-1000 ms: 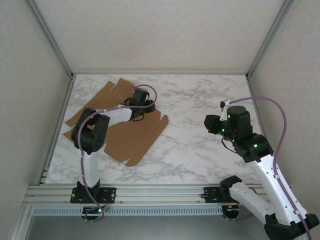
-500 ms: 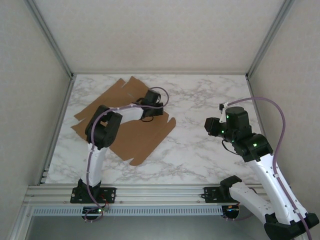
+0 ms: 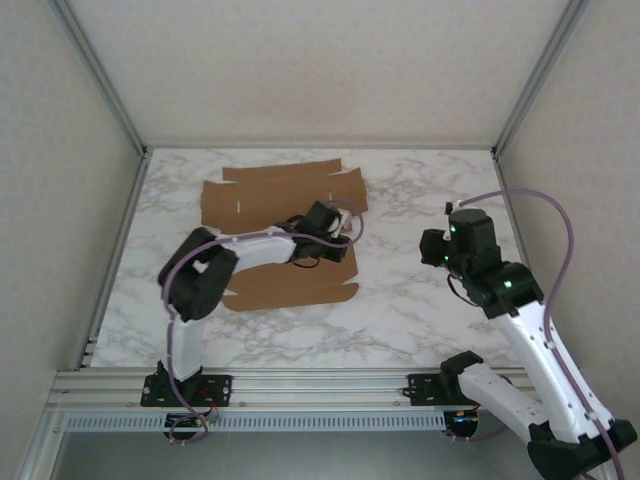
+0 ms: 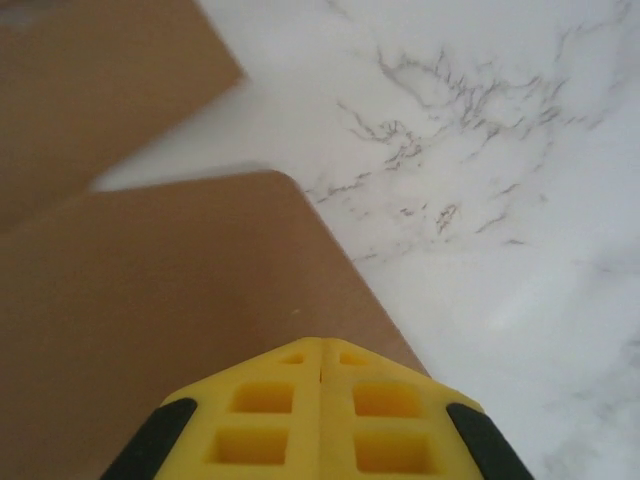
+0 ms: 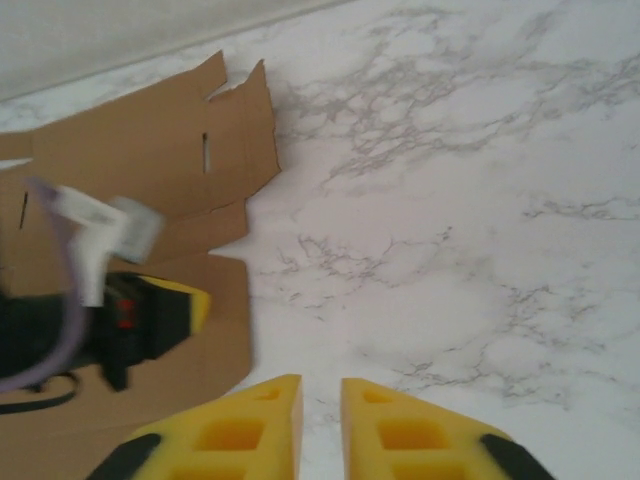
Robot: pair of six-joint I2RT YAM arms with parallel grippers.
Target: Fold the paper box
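Top external: plain brown paper box (image 3: 270, 195)

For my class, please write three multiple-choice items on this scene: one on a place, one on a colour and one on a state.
1. Where does the paper box lie on the table?
A. mostly in the left half
B. at the right edge
C. hanging off the near edge

2. What colour is the paper box?
A. white
B. brown
C. blue

3. How do the jaws of the left gripper stand?
A. wide open
B. shut
C. clamped on a cable

Key:
1 A: the top view shows it left of centre.
2 B: it is plain brown in every view.
3 B: the left wrist view shows them meeting with no gap.
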